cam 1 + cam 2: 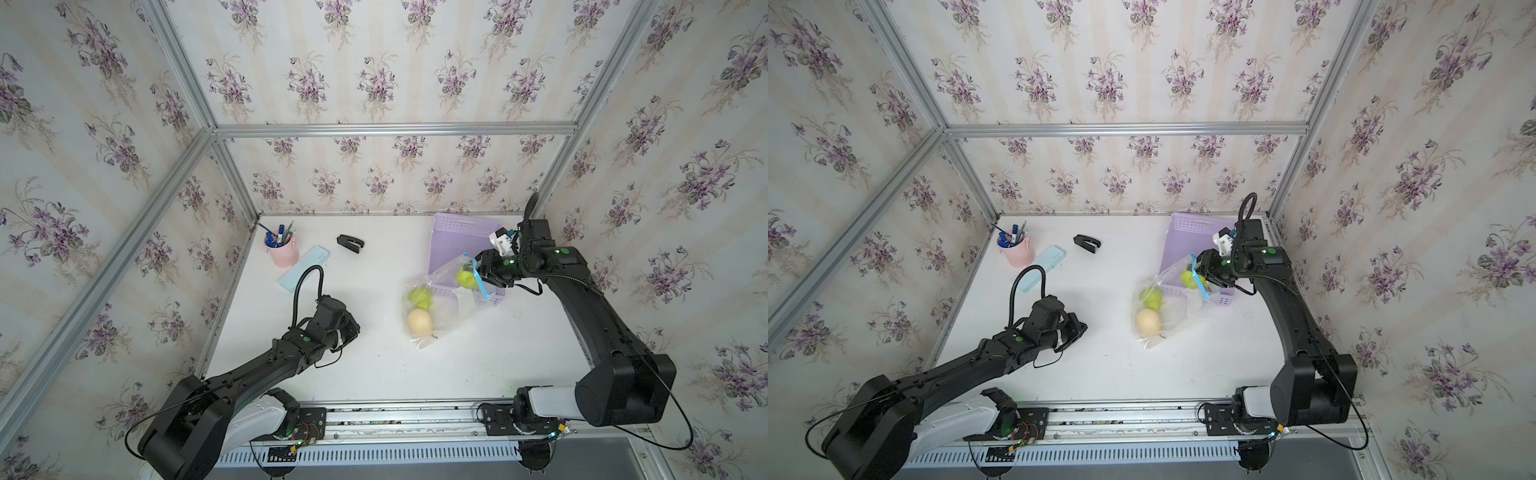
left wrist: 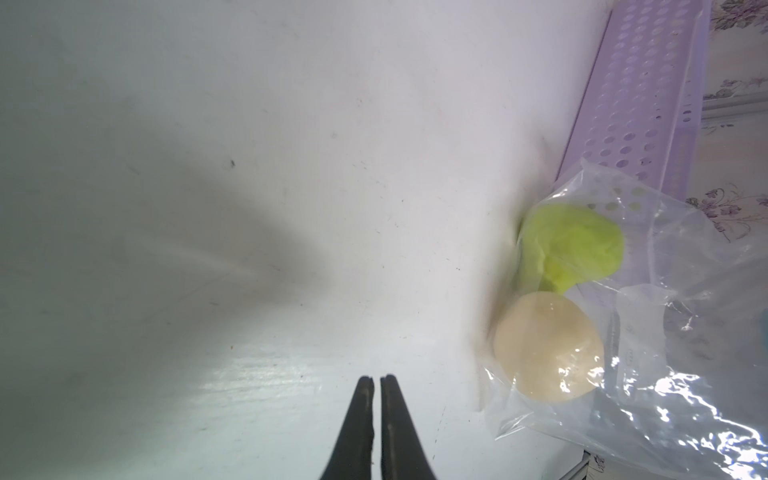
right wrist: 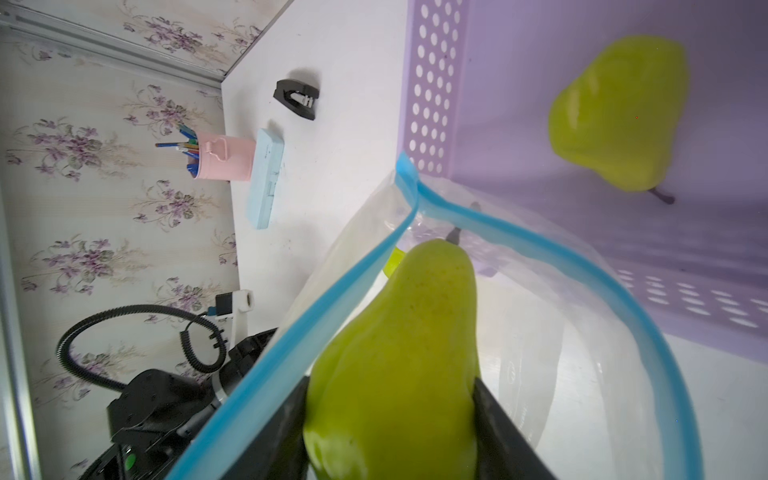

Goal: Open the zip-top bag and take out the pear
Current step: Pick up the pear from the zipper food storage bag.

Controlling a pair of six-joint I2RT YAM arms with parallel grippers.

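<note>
Left of the basket (image 1: 451, 245), the left pincer (image 2: 376, 380) hung pressed together and empty over the tabletop (image 1: 374, 374). The bag (image 1: 446, 309) lay against the basket's near wall, mouth agape. There the right pincer (image 3: 390, 380) was clamped on the pear (image 3: 407, 316). It looked firm, smooth and probably slippery, best held across its belly.

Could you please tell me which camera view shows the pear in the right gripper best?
The right wrist view: the pear fills it, held by the right gripper at the open mouth of the zip-top bag. In both top views it is a small green shape at the gripper. The left wrist view misses it.
</note>
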